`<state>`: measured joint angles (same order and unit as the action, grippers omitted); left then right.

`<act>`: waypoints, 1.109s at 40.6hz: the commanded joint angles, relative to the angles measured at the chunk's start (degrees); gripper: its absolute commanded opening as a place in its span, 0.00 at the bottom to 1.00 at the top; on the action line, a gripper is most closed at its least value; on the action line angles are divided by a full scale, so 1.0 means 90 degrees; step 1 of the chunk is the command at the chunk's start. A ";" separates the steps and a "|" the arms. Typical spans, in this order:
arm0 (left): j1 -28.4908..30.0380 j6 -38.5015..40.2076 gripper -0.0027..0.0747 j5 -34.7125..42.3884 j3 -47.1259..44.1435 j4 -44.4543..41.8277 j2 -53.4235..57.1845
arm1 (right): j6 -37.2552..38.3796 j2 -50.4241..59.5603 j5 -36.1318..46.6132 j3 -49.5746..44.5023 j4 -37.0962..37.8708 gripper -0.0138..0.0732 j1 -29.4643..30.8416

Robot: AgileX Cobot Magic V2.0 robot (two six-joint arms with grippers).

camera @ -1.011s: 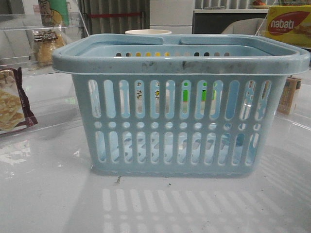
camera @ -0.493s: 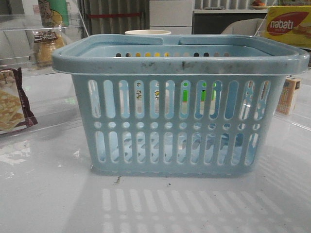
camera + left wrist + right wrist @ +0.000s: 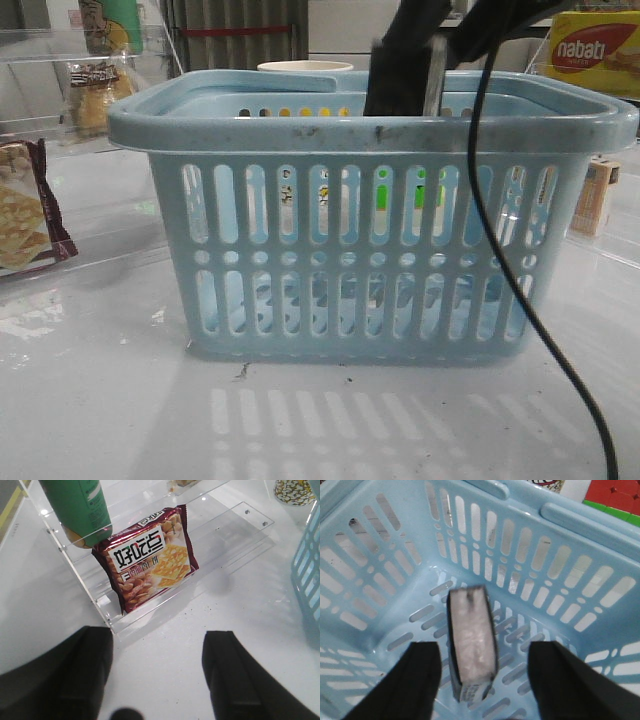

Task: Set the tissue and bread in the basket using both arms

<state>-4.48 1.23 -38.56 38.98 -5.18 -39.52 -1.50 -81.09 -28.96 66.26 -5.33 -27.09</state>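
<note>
The light-blue basket (image 3: 250,125) stands mid-table. My right gripper (image 3: 408,95) hangs over its open top, right of centre. In the right wrist view my right gripper (image 3: 485,650) is open, and the tissue (image 3: 470,640), a dark packet with a white face, sits blurred between the spread fingers inside the basket (image 3: 380,580), touching neither finger. The bread (image 3: 95,95) sits in its clear bag on the acrylic shelf at the far left. My left gripper (image 3: 159,635) is open and empty over bare table, short of the shelf's front edge.
A maroon-edged cracker packet (image 3: 150,560) leans in the acrylic shelf (image 3: 100,607) under a green bottle (image 3: 80,505); it also shows at the left edge of the front view (image 3: 20,215). A tan carton (image 3: 598,195) and a yellow Nabati box (image 3: 590,50) stand at right. A black cable (image 3: 500,250) hangs before the basket.
My right arm and its cable have come into the front view, now over the basket's top. The basket and shelf items have not moved.
</note>
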 commanded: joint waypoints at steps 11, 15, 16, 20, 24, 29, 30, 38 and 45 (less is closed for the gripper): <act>0.0011 0.0005 0.62 0.0446 0.0201 0.0032 -0.0031 | 0.0000 0.1475 0.0281 -0.0401 0.0389 0.86 0.0002; 0.0011 0.0005 0.62 0.0458 0.0201 0.0250 -0.0055 | 0.0000 0.2198 0.0258 -0.0985 0.0528 0.86 0.0002; 0.0011 0.0005 0.62 0.0458 0.0201 0.0369 -0.0056 | 0.0000 0.2351 0.0242 -0.1103 0.0551 0.86 0.0002; 0.0011 -0.0376 0.62 0.0614 0.0201 0.0646 -0.0242 | 0.0000 0.3032 0.0103 -0.1626 0.0592 0.86 0.0002; 0.0011 -0.0509 0.63 0.0765 0.0240 0.0774 -0.0510 | 0.0005 0.3636 -0.0218 -0.1957 0.0592 0.86 0.0002; 0.0002 -0.0509 0.65 0.0886 0.0480 0.0786 -0.1005 | 0.0005 0.4052 -0.0545 -0.2128 0.0592 0.86 0.0002; 0.0002 -0.0509 0.66 0.0886 0.0553 0.0786 -0.1107 | 0.0005 0.4107 -0.0625 -0.2128 0.0592 0.86 0.0002; 0.0002 -0.0509 0.85 0.0930 0.1468 0.0789 -0.2140 | 0.0005 0.4227 -0.0821 -0.2128 0.0592 0.86 0.0002; -0.0004 -0.0509 0.84 0.0969 0.2373 0.0843 -0.3187 | 0.0005 0.4227 -0.0821 -0.2128 0.0592 0.86 0.0002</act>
<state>-4.48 -3.18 -34.12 55.02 1.54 -65.22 -1.39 -43.37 -40.06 45.66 -0.61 -27.20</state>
